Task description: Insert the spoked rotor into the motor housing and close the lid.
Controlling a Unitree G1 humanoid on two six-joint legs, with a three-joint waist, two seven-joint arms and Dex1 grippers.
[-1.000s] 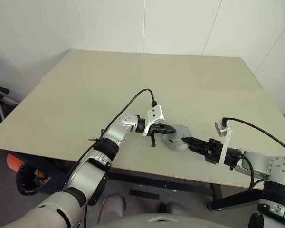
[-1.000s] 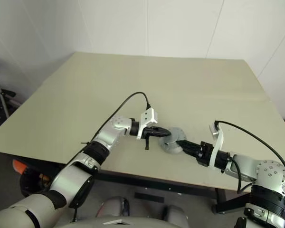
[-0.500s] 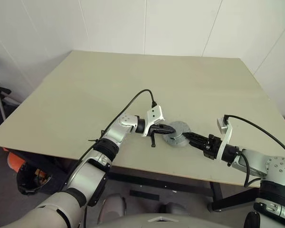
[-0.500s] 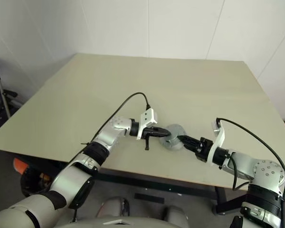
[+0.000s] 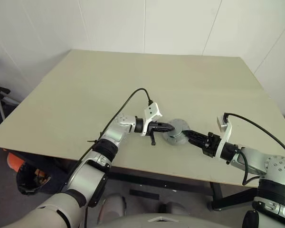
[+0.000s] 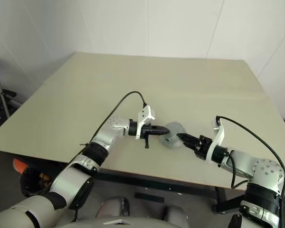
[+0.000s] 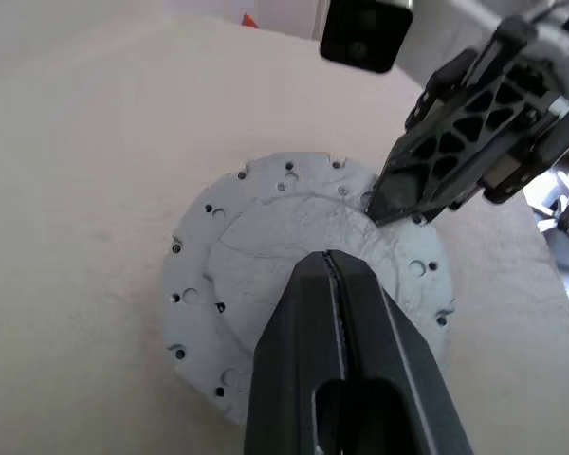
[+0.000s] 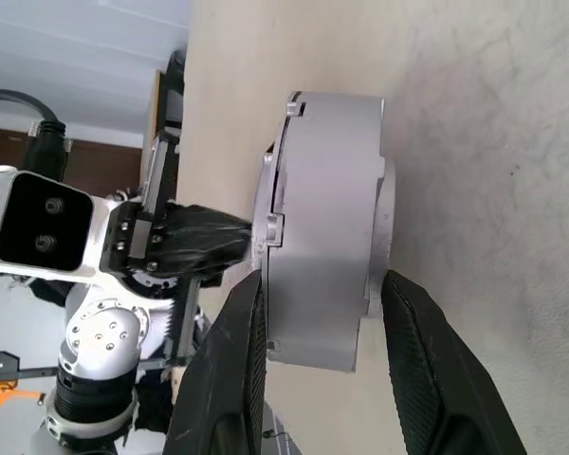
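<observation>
Motor housing gripped between right fingers

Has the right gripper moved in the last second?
Yes. The right gripper has slid slightly away from the table's near edge, its fingers still straddling the motor housing.

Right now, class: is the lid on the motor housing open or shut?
Shut. The lid lies flat on the motor housing, with only a thin seam visible between them.
</observation>
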